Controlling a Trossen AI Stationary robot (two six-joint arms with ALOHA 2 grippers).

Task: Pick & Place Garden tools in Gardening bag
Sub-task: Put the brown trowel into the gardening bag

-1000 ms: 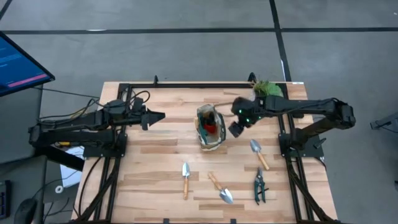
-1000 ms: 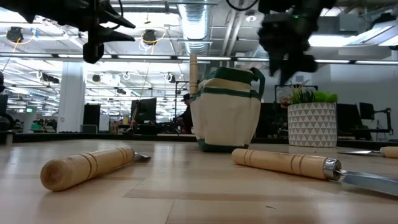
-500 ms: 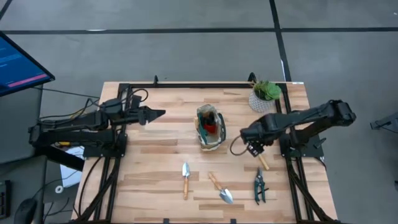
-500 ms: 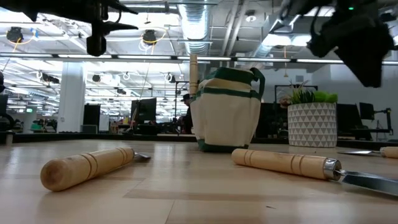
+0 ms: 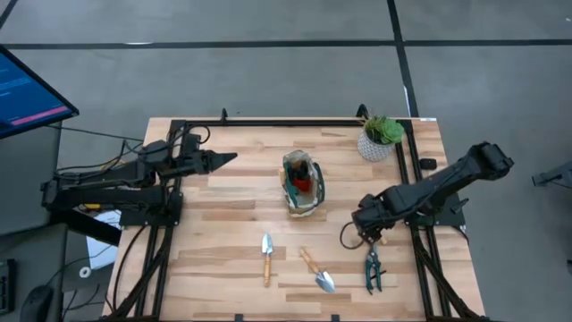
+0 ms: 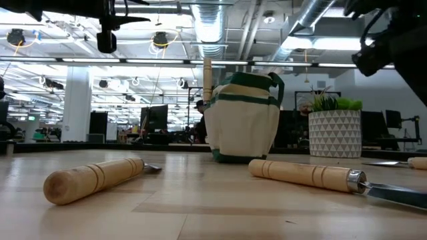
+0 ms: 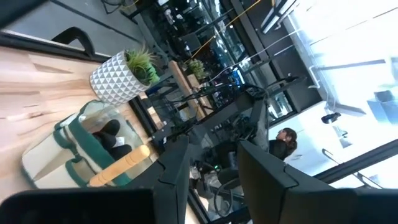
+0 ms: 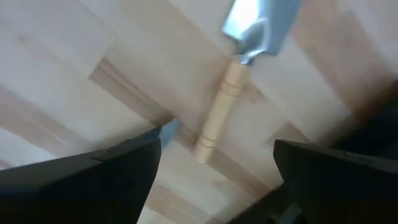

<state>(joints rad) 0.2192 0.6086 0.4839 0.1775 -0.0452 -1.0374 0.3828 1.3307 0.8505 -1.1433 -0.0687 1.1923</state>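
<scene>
Two wooden-handled, silver-bladed trowels [image 5: 266, 257] and green-handled pruning shears [image 5: 372, 268] lie nearest, in front of the beige, green-trimmed gardening bag [image 5: 302, 186]. Right of the bag and slightly forward, the right gripper [image 5: 366, 228] hangs wide and empty over a third trowel [image 8: 227, 99], whose long axis crosses the line between its fingers. Left of the bag waits the left gripper [image 5: 225, 160], narrowly parted, judged the farther arm

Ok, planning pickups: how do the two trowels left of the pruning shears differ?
The left trowel lies straight, blade pointing away from the front edge; the right trowel lies diagonally, blade toward that edge. The right trowel's blade looks broader. Both have wooden handles and lie free.
</scene>
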